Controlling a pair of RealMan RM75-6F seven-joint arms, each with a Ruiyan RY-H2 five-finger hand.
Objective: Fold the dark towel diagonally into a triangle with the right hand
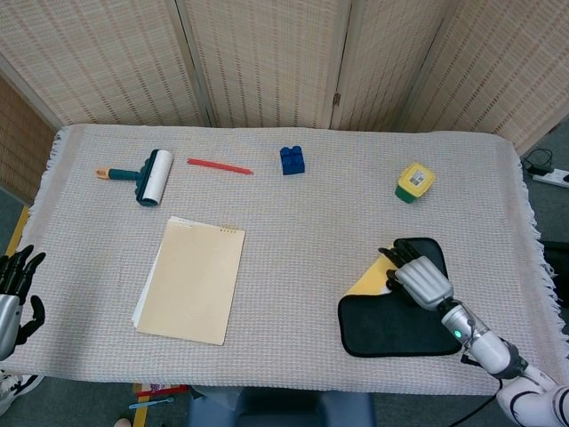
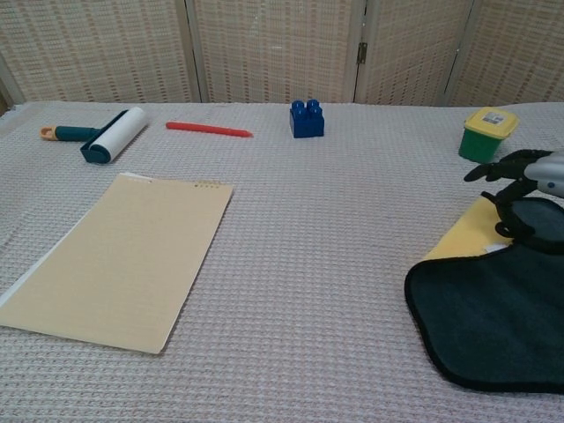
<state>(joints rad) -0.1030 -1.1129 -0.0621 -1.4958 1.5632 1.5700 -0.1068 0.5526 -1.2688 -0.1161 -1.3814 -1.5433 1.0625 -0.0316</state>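
Note:
The dark towel [image 1: 391, 327] lies at the table's near right, also in the chest view [image 2: 493, 322]. Its far left corner is lifted and peeled back, so a yellow underside [image 1: 368, 281] [image 2: 472, 231] shows. My right hand [image 1: 418, 277] [image 2: 522, 183] grips that raised corner with its fingers curled over the edge, above the towel's far half. My left hand [image 1: 14, 286] hangs off the table's near left edge with its fingers apart and nothing in it.
A tan notepad [image 1: 191, 278] lies at the near left. Along the far side are a lint roller [image 1: 151, 176], a red pen [image 1: 220, 165], a blue brick [image 1: 292, 160] and a yellow-lidded green tub [image 1: 414, 181], which stands just beyond the towel.

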